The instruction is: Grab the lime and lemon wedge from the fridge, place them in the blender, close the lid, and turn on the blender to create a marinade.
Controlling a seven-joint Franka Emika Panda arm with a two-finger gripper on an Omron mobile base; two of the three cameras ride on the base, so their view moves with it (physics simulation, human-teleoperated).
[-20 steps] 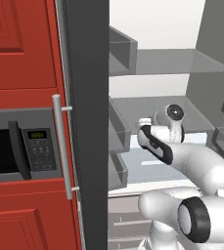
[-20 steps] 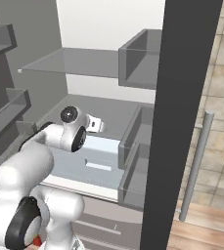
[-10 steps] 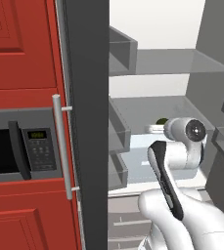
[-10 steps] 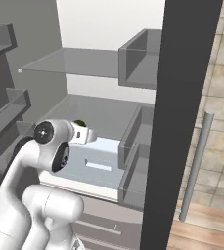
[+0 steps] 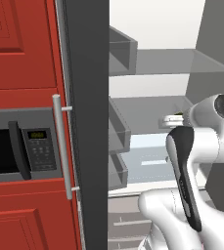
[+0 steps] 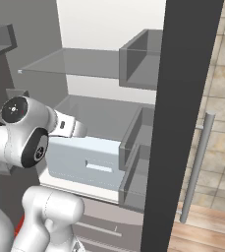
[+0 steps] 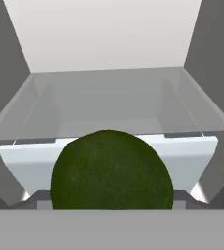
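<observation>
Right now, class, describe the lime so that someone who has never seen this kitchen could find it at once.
Look inside the open grey fridge, on the level just above the pale blue-white drawer. The lime is right at the tip of the robot's pincer. It is a dark green ball among flat grey shelves and bins.

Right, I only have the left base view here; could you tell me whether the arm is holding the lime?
Observer: In the hand view the lime sits right up against the camera, so it looks gripped.
Operator: Thank you. What lies behind it?
Observer: The pale drawer; its front stands just beyond the lime.
Operator: And how does the right-hand door stand?
Observer: In the right base view the right-hand door stands open, edge-on, with its silver handle on the outer side.
</observation>
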